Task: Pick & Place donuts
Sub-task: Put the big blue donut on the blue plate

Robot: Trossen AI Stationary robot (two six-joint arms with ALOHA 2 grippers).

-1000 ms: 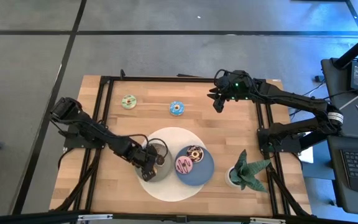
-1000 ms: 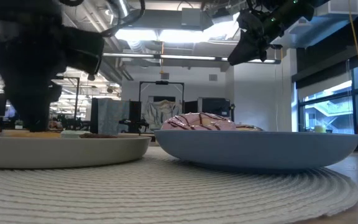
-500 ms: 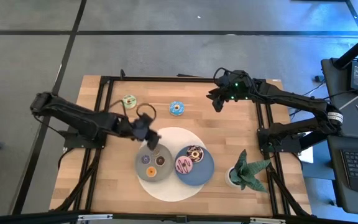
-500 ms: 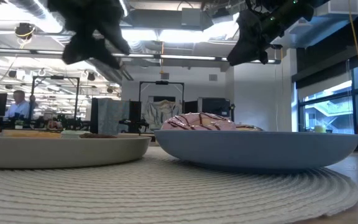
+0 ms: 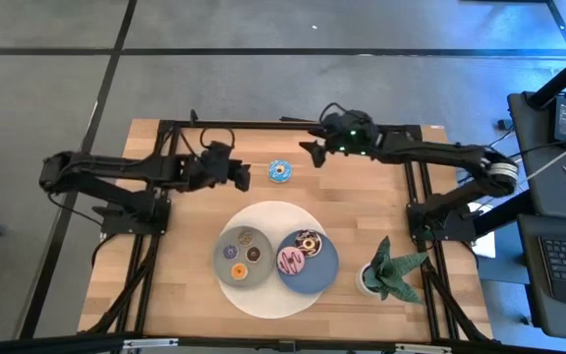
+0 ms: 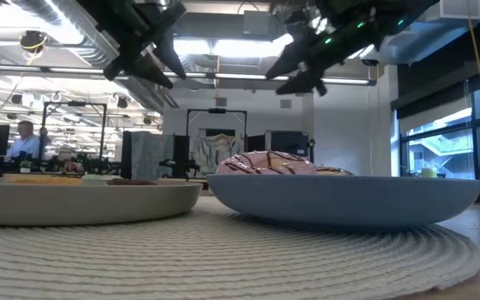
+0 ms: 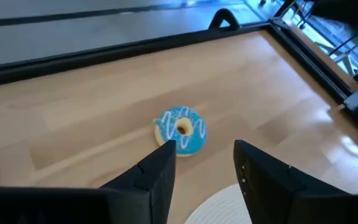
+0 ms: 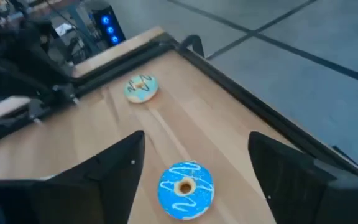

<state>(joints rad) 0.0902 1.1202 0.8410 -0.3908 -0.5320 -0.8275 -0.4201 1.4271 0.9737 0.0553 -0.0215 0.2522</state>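
Both arms are up over the far half of the desk (image 5: 165,285), one on each side of the blue donut (image 5: 280,171).

Left claw (image 5: 241,173): just left of the blue donut, above the desk, fingers parted, nothing between them. Its wrist view shows the blue donut lying just beyond the fingertips, flat on the wood.

Right claw (image 5: 311,153): beside the blue donut on its right and toward the far edge, also raised, fingers spread wide, empty. Its wrist view has the blue donut between the two fingers, with the yellow-green donut (image 8: 142,88) farther off.

Yellow-green donut sits on the bare desk left of the blue one; in the top view the left arm covers it.

Near side: white round mat (image 5: 268,305) carries a grey plate (image 5: 226,269) and a blue plate (image 5: 324,270), side by side and touching.
- grey plate: brown donut (image 5: 246,237), purple donut (image 5: 230,253), dark brown donut (image 5: 253,254), orange donut (image 5: 239,270)
- blue plate: chocolate donut (image 5: 308,241) and pink donut (image 5: 291,261)

Potted plant (image 5: 391,269) right of the blue plate.
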